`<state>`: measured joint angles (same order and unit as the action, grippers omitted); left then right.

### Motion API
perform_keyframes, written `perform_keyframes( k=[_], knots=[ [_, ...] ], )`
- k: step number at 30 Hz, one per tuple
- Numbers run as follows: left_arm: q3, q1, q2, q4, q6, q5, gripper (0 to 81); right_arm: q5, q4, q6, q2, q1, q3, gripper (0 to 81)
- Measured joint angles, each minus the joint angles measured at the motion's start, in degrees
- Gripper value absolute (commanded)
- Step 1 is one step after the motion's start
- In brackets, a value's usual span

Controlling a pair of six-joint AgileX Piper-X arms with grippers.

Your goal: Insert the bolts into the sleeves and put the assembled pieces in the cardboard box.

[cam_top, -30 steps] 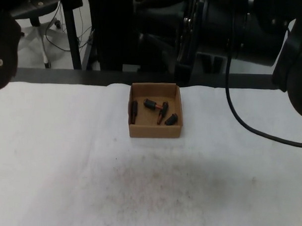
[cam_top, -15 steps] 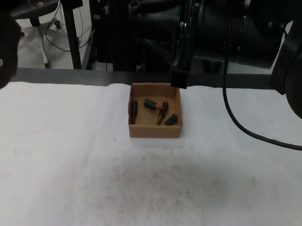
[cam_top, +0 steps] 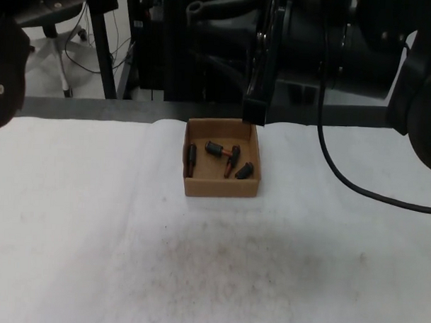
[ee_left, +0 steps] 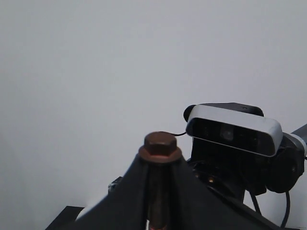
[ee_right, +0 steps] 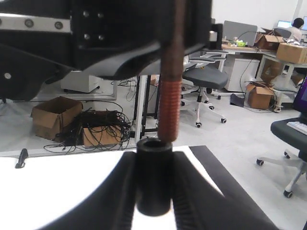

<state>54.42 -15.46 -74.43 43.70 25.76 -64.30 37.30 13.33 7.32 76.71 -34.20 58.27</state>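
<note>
White cloth [cam_top: 72, 220] covers the desk in the high view, and the cardboard box [cam_top: 221, 186] sits on it toward the far middle, open side up. Four dark assembled pieces [cam_top: 232, 161] lie on its floor: one along the left wall, the others spread from the centre to the right corner. A black part of an arm [cam_top: 256, 110] (which side cannot be told from this angle) hangs over the box's far right corner. A black cable [cam_top: 342, 176] curves across the cloth to the right of the box.

From the left wrist, a plain pale wall [ee_left: 96, 62] makes the backdrop. The left tool [ee_left: 160, 165] is clenched on a coppery bolt [ee_left: 160, 146], its hex head poking out just past the fingertips. A grey-fronted camera [ee_left: 233, 129] sits close beside.

From the right wrist, an office room shows behind, with a wheeled chair [ee_right: 204, 76] and cartons [ee_right: 53, 115] on the floor. The right tool [ee_right: 154, 165] grips a black sleeve [ee_right: 153, 177] held upright, mouth open upward. The bolt hangs straight down from the left tool above, and its threaded end meets the rim of the sleeve's mouth; whether it has gone in cannot be told.
</note>
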Motion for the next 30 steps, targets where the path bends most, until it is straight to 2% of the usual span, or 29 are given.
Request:
perform_keyframes(
  k=[30],
  knots=[
    [0.00, 0.00, 0.00, -1.29, 0.00, 0.16, 0.2, 0.34, 0.16, -0.47, 0.00, 1.55, 0.00, 0.8]
  ],
)
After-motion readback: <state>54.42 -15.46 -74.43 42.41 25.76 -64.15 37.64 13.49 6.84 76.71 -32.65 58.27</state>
